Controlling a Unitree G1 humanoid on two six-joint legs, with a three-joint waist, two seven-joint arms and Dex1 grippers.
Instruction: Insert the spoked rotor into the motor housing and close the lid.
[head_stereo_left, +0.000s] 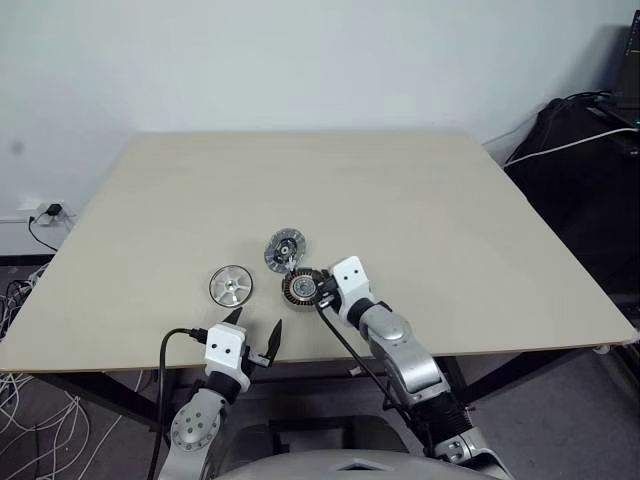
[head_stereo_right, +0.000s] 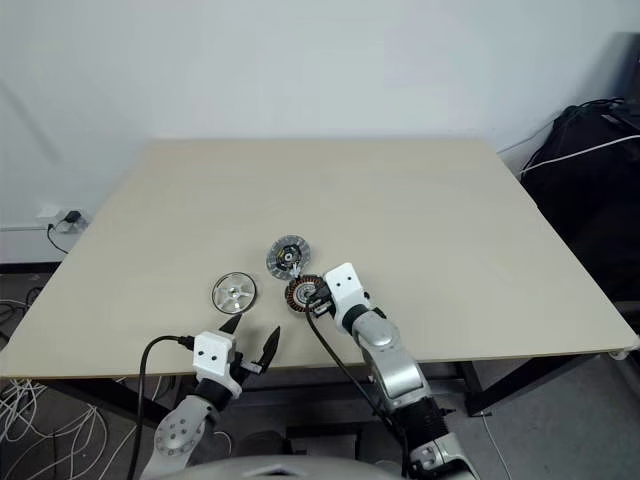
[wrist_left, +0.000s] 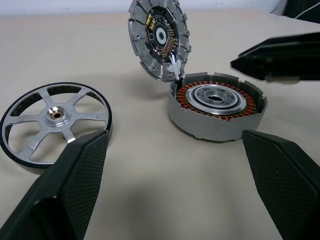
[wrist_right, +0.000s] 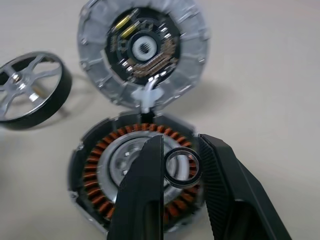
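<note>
Spoked rotor (head_stereo_left: 231, 285) lies flat, lower-left of centre on tabletop (head_stereo_left: 420, 200); motor housing (head_stereo_left: 299, 288) beside it, lid (head_stereo_left: 284, 249) tilted up. Left pincer (head_stereo_left: 254, 335) wide, empty. Right wrist view: right pincer (wrist_right: 181, 165) narrow, pinching small dark ring (wrist_right: 183, 167) above the housing's hub. Judgement: centre ring before letting go.

Bright even light, soft shadows — right wrist blurred

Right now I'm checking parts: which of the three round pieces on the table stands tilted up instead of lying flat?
The lid, hinged up behind the motor housing; housing and spoked rotor lie flat.
</note>
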